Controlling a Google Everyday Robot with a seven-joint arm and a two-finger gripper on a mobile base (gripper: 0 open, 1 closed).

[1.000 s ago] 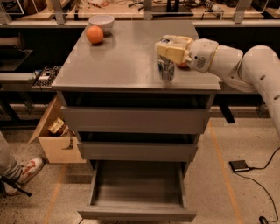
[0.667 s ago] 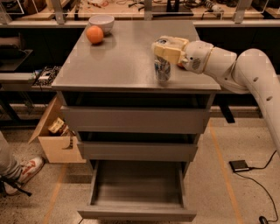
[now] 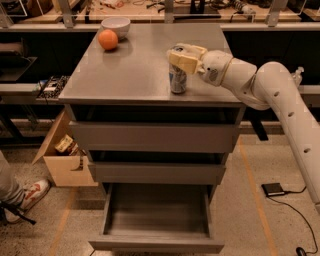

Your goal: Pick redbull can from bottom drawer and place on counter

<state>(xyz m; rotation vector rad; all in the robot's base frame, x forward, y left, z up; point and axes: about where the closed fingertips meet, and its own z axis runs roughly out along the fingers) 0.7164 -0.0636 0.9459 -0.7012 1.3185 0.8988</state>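
End effector (image 3: 181, 56) — seemingly around redbull can (image 3: 177, 83)

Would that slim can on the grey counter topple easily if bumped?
The can is tall and narrow, so probably tips easily once the gripper at its top lets go. Its shiny metal is likely slippery, and the glossy counter may let it slide.

Setting: workshop or robotics lab. Evidence recorded:
- A wooden workbench (image 3: 150, 11) strewn with tools and parts, set behind the far edge of the counter (image 3: 135, 70).
- A grey drawer cabinet (image 3: 155, 137) stood on a speckled floor (image 3: 240, 210) marked with orange tape lines (image 3: 257, 195).
- A cardboard box (image 3: 62, 167) of oddments, placed left of the cabinet.
- A cable (image 3: 295, 220) trailed over the floor.
- A white robot arm (image 3: 280, 95), its gripper (image 3: 186, 59) clasped on a can (image 3: 177, 80) near the counter's front edge, right of centre.
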